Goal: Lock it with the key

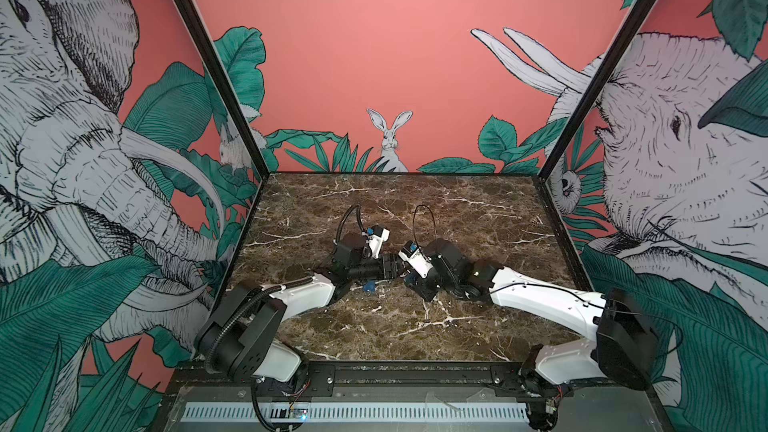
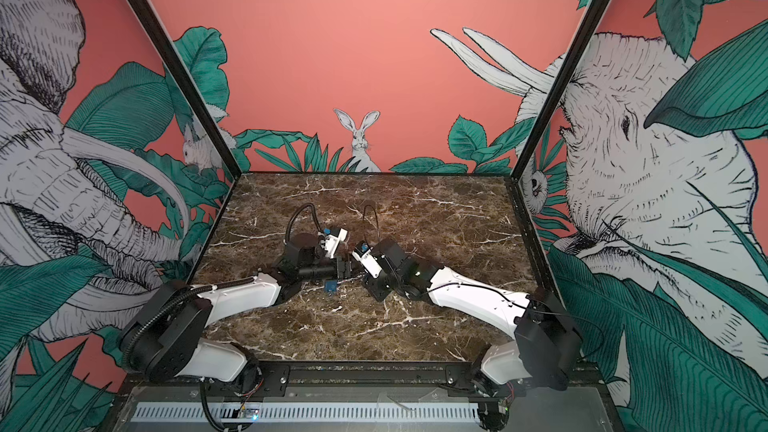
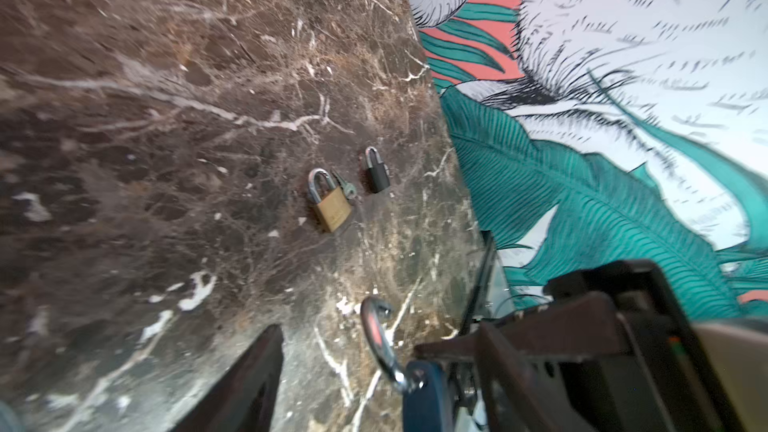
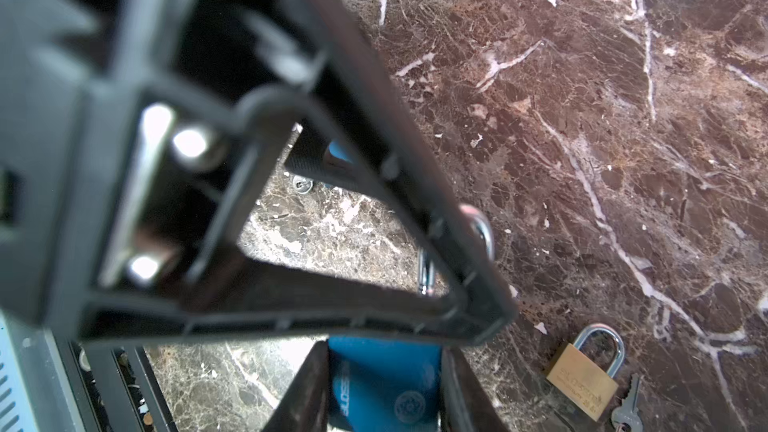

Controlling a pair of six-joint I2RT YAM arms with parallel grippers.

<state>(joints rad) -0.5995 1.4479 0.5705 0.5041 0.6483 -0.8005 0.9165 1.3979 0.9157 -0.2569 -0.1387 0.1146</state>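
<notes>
My right gripper [image 4: 382,384] is shut on the body of a blue padlock [image 4: 386,371]. Its steel shackle [image 3: 380,338] sticks out past the fingers. In both top views the padlock [image 1: 368,286] [image 2: 330,286] shows as a small blue patch low over the marble, where the two arms meet. My left gripper [image 3: 365,359] is open, with one dark finger [image 3: 253,380] well clear of the shackle. Its other finger's frame [image 4: 291,284] lies across the top of the lock. A small silver key [image 3: 348,189] [image 4: 627,411] lies on the table, apart from both grippers.
A brass padlock [image 3: 330,209] [image 4: 582,380] lies next to the key. A small black padlock [image 3: 377,176] lies just past it, near the side wall [image 3: 582,201]. Both arms are low over the middle of the marble table [image 1: 374,201].
</notes>
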